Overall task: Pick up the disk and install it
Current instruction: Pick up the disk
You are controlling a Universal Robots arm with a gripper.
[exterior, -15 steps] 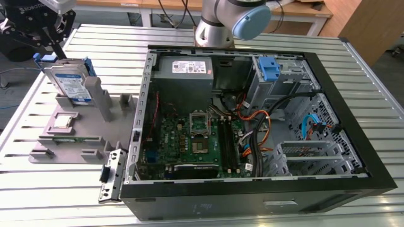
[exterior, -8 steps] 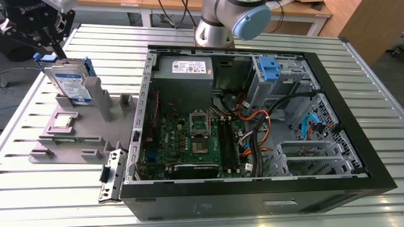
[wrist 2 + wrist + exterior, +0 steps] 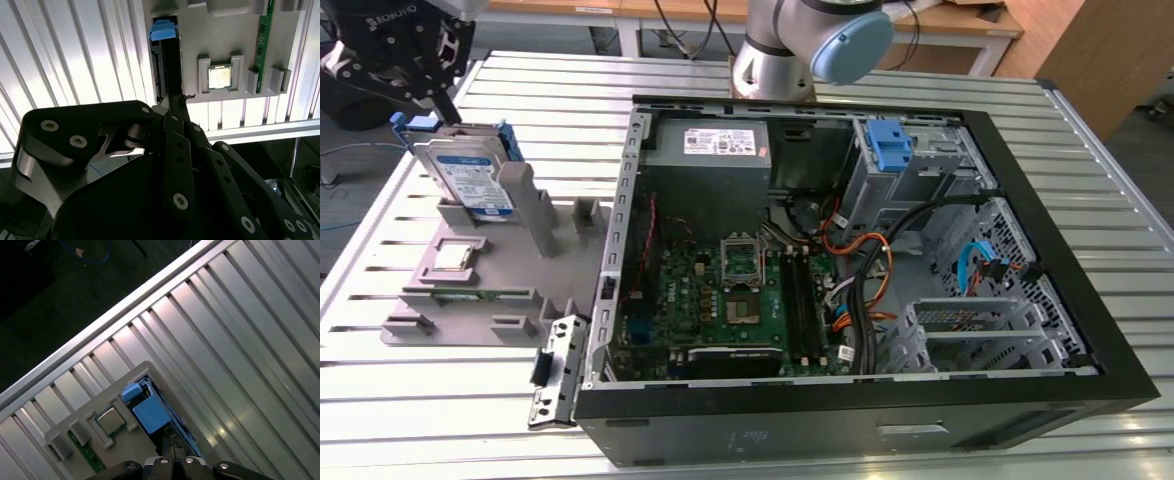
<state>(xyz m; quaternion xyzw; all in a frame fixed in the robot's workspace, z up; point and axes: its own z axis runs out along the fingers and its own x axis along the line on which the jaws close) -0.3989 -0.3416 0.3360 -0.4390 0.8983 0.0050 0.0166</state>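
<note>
While the arm hangs over the upper left of the exterior view, you have this in front of you:

End effector: black, right at the top edge of the disk. It is fully shut.

Disk: stands on edge, leaning a little, in a slot of the grey holder at the upper left of the exterior view. Its label faces the camera and blue rails run along its sides.

Wrist views: you see the disk edge-on from above. A processor chip sits in a recess of the holder just beside it.

Computer case: open, filling the centre and right of the exterior view. The disk is outside it.

Blue bracket: in the case's upper right bay, well apart from the disk.

Table: ribbed metal, carrying the holder and the case.
</note>
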